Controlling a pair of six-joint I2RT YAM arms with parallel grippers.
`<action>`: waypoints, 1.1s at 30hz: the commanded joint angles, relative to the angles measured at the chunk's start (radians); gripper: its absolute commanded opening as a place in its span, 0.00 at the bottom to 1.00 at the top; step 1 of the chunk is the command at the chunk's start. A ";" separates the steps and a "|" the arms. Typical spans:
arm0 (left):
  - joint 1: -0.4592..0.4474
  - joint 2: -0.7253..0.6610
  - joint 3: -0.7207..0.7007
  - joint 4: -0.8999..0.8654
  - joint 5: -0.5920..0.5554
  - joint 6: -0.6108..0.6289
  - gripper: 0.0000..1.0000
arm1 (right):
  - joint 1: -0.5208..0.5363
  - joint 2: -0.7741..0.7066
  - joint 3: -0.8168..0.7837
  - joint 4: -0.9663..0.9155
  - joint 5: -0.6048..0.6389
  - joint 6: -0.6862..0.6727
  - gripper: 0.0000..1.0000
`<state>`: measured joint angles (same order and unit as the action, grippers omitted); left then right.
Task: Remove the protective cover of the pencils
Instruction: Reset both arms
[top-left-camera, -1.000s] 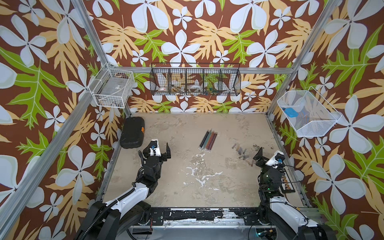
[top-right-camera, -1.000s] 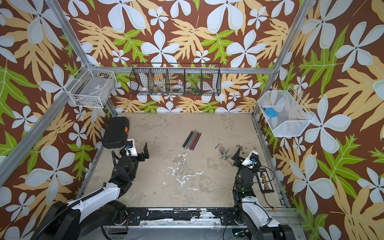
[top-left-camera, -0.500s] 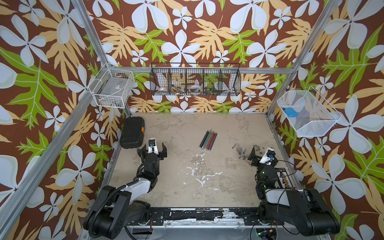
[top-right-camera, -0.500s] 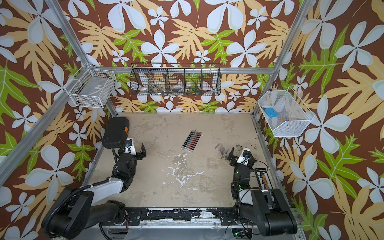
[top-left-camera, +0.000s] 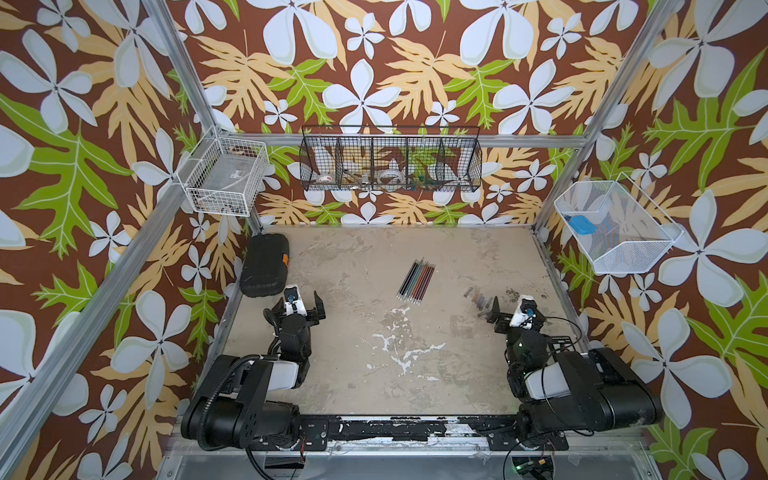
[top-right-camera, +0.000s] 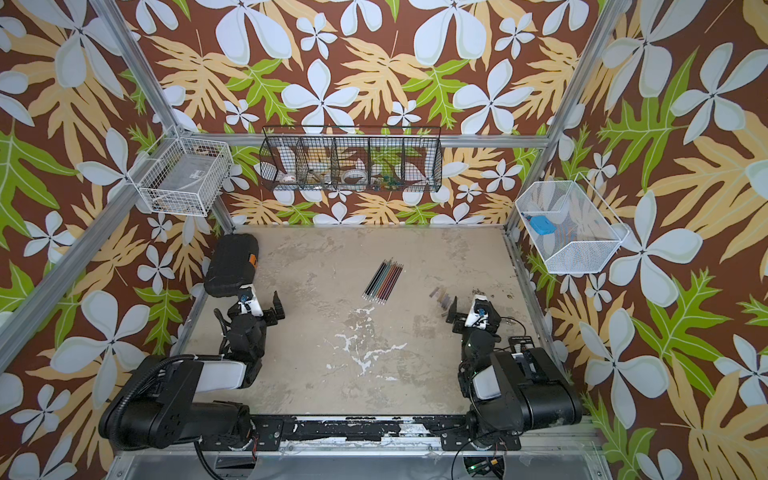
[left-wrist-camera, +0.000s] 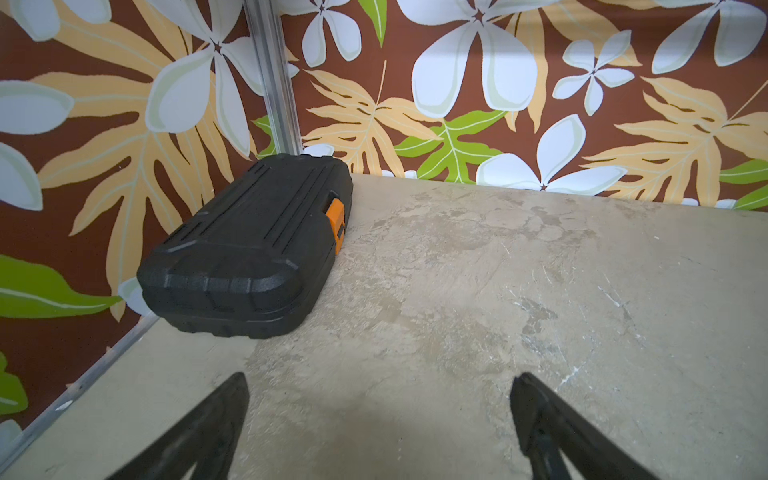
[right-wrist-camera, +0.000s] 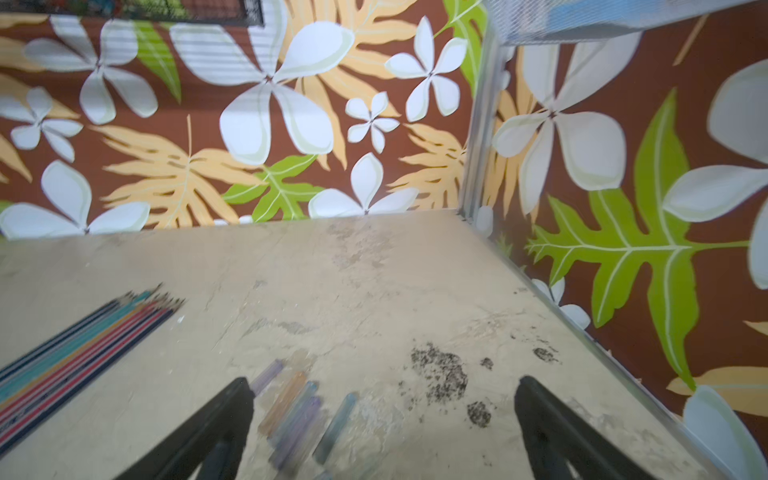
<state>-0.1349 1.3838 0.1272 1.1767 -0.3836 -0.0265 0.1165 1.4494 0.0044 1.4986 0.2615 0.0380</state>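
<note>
**Top views.** In both top views my left gripper (top-left-camera: 294, 309) (top-right-camera: 249, 311) hovers near the left edge of the table (top-left-camera: 374, 353) (top-right-camera: 332, 332). Its jaws are spread wide and hold nothing. A black case (top-left-camera: 264, 266) (top-right-camera: 230, 266) lies just beyond it, in the far left corner. My right gripper (top-left-camera: 521, 314) (top-right-camera: 478, 314) sits near the right edge, jaws equally wide and also empty. The pencils (top-left-camera: 415, 279) (top-right-camera: 383, 281) lie side by side in a flat, slanted row at mid-table, between my two arms and well apart from both. A cluster of translucent caps (top-left-camera: 478, 298) (top-right-camera: 441, 297) lies just beside the inner finger of the right gripper. Three wire baskets hang on the walls above the table.

**Left wrist view.** The left gripper (left-wrist-camera: 380, 378) shows two black fingertips far apart over bare table. The black case (left-wrist-camera: 249, 249) lies ahead against the wall, orange latch facing the table.

**Right wrist view.** The right gripper (right-wrist-camera: 384, 380) is wide, with nothing between the fingertips. The translucent caps (right-wrist-camera: 295, 411) lie next to one fingertip; the picture is blurred, but the fingertip is well above the table and not touching them. The pencils (right-wrist-camera: 75, 357) lie off to the side, untouched. Dark specks mark the table between the fingers.
</note>
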 joint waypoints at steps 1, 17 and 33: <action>0.013 0.051 -0.039 0.233 0.016 -0.034 1.00 | 0.013 0.006 0.014 0.017 0.025 -0.047 1.00; 0.049 0.075 0.022 0.135 0.255 0.016 0.95 | -0.039 0.017 0.172 -0.257 -0.162 -0.052 1.00; 0.081 0.073 0.030 0.118 0.263 -0.018 1.00 | -0.105 0.001 0.125 -0.192 -0.354 -0.047 1.00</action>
<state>-0.0528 1.4582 0.1562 1.2755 -0.1173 -0.0330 0.0143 1.4521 0.1444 1.2430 -0.0235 0.0181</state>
